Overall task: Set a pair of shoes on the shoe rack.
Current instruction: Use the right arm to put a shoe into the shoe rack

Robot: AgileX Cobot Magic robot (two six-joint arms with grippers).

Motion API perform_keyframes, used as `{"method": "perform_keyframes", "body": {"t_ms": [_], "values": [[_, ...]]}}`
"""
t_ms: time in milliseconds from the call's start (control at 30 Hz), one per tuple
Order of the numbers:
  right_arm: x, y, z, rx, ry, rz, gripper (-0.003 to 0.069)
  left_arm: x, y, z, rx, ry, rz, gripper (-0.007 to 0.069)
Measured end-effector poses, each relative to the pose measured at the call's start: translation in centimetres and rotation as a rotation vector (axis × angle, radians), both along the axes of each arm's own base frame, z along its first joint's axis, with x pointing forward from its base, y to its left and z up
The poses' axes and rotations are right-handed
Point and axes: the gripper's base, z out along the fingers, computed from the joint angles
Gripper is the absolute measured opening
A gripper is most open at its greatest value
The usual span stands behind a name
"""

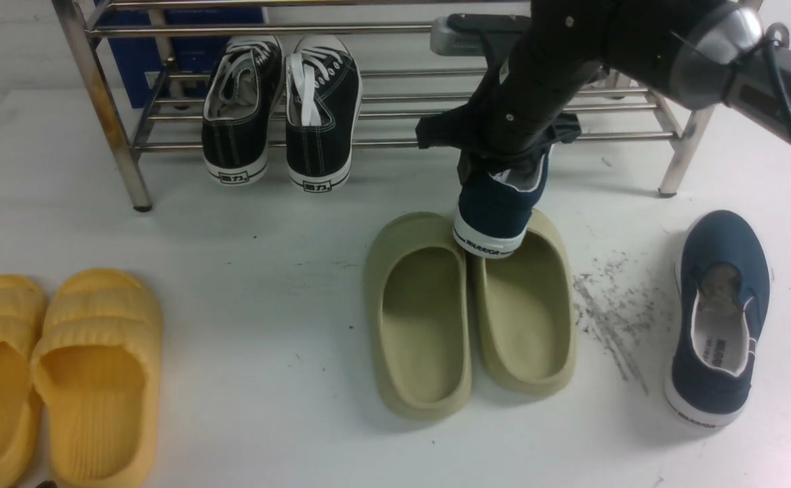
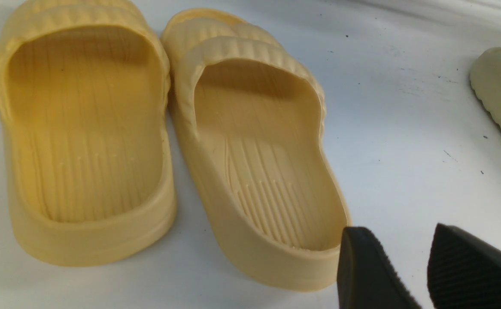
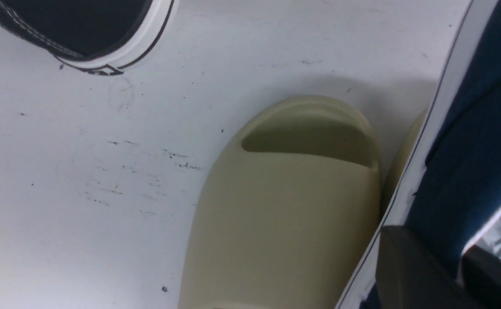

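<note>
Item: navy shoe [image 1: 497, 210], collar wall clenched by right gripper [image 1: 503, 157], raised over olive slides [image 1: 422, 318] for carrying to shoe rack [image 1: 388, 143]; second navy shoe [image 1: 720, 325] on table, right; left gripper [image 2: 417, 257] released, idle

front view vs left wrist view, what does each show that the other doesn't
Only the front view: the shoe rack, the black lace-up sneakers on it, the right gripper shut on one navy shoe near the olive slides, and the other navy shoe lying on the table. Only the left wrist view: the left gripper, open and holding nothing. Both: the yellow slides, part of the olive slides, and the white table.
</note>
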Motion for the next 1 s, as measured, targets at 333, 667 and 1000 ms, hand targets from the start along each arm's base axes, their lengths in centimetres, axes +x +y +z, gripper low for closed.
{"method": "perform_keyframes", "body": {"t_ms": [333, 667, 1000], "values": [[0.4, -0.1, 1.6, 0.005, -0.06, 0.017, 0.0056, 0.0, 0.0, 0.0, 0.0, 0.0, 0.0, 0.0238], [3.8, -1.5, -0.5, -0.021, -0.195, -0.009, 0.0056, 0.0, 0.0, 0.0, 0.0, 0.0, 0.0, 0.0238], [5.7, -1.8, -2.5, -0.027, -0.267, 0.006, 0.0056, 0.0, 0.0, 0.0, 0.0, 0.0, 0.0, 0.0238]]}}
